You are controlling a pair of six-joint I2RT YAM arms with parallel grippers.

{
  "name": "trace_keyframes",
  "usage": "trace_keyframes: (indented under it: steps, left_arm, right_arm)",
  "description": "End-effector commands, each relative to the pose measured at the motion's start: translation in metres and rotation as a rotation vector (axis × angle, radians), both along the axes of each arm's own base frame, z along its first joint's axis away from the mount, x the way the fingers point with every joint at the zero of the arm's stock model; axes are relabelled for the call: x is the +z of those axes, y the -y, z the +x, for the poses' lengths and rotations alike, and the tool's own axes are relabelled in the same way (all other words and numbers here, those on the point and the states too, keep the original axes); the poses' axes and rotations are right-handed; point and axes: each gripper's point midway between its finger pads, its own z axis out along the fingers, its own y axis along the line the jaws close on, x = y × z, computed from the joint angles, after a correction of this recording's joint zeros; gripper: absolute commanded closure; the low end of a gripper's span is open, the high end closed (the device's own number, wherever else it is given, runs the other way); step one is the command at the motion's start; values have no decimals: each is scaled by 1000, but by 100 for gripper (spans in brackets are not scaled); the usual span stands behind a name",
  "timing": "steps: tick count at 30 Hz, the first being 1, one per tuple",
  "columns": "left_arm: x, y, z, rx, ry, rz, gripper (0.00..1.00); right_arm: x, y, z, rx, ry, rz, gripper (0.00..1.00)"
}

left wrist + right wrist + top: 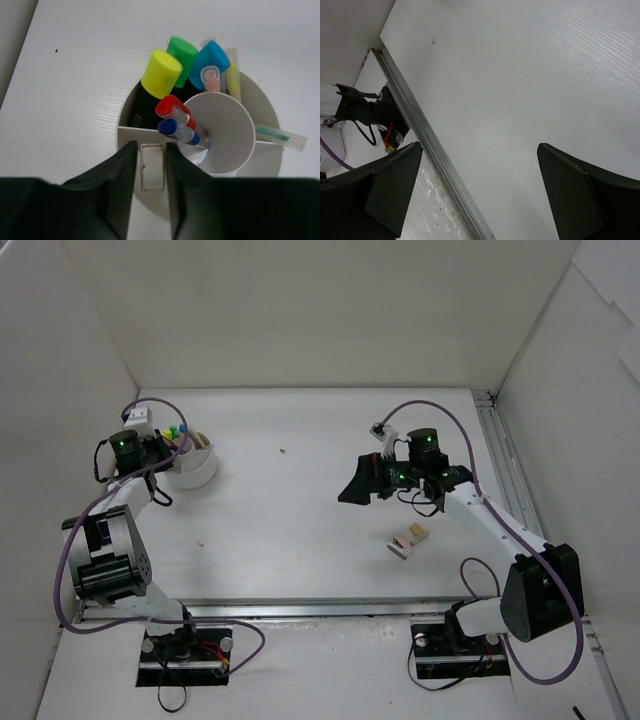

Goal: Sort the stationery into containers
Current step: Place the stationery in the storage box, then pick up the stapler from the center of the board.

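Tools first: the right tool (480, 147) gapes empty over bare counter (300, 540); the left tool (151, 147) hangs above the white tub (270, 155) at the counter's far left. Highlighters (161, 74) and pens (182, 131) stand in the tub. A white eraser (152, 167) sits between the left tool's narrow jaws; pinched or merely flanked, I cannot tell. Two eraser blocks (408, 540) lie loose near the right arm. They are probably light, rubbery and grippy, best pinched across their flat long sides.

Round white tub (272, 160) losing its near rim behind the left gripper (151, 145), highlighters (161, 75) hiding their black bodies inside it, white eraser block (152, 167) lying between the jaws, contact impossible to judge, right gripper (479, 147) running off the picture's lower edge.
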Motion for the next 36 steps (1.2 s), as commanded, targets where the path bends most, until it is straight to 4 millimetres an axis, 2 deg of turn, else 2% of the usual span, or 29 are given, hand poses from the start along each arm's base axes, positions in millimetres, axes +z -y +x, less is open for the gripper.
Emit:
trace_keyframes:
  steps: [1,3,5,6,8,11,13,14,16,17,18,19,20,21,22,23,25,26,27,28,29,30,36]
  left_arm:
    - [45,1,6,1,104,12,75]
    - [51,2,3,4,114,16,56]
    - [53,3,-2,6,117,14,44]
    - [61,4,-4,5,136,18,38]
    - [66,6,-9,2,149,17,34]
    - [91,12,-20,-14,205,27,31]
    - [97,15,-26,-18,222,27,29]
    - [110,18,-31,-24,250,32,28]
    - [116,21,-38,-28,264,24,26]
    - [127,24,-44,-33,288,25,25]
    - [128,27,-48,-36,287,18,23]
    - [130,29,-52,-33,291,-2,19]
    - [141,32,-59,-31,313,-4,17]
    - [141,39,-64,-44,306,-21,11]
    - [141,43,-68,-47,305,-51,8]
    - [150,47,-75,-53,323,-62,1]
    - [148,62,-86,-83,291,-122,1]
    - [149,80,-94,-134,273,-167,0]
    - [150,82,-98,-134,271,-182,1]
    - [149,94,-102,-160,268,-197,1]
    - [155,102,-108,-187,289,-195,1]
    - [166,119,-118,-229,314,-194,1]
    - [166,140,-135,-270,278,-187,1]
  right_arm:
    - [23,-2,-2,27,73,47,2]
    - [24,-2,-3,26,74,49,2]
    - [23,-1,-3,17,72,45,2]
    - [24,1,-3,10,76,44,2]
    - [23,3,-3,-13,75,35,2]
    - [22,7,-2,-52,79,22,2]
    - [22,11,-1,-82,85,10,2]
    - [20,13,0,-105,77,5,2]
    - [15,21,6,-179,77,-27,2]
    - [7,26,5,-225,36,-49,2]
    - [3,32,5,-260,19,-70,2]
    - [-8,45,12,-350,8,-124,2]
    - [-12,53,13,-418,-29,-139,2]
    - [-24,64,10,-474,-81,-180,2]
    - [-36,83,14,-603,-125,-227,2]
    - [-46,94,12,-664,-160,-263,2]
    - [-73,121,2,-809,-256,-340,2]
    - [-90,132,-9,-854,-306,-384,2]
    - [-91,134,-10,-875,-326,-377,2]
    - [-105,139,-19,-897,-364,-399,2]
    - [-111,140,-23,-917,-395,-396,2]
    - [-126,141,-35,-917,-444,-410,2]
    - [-133,137,-53,-843,-447,-409,2]
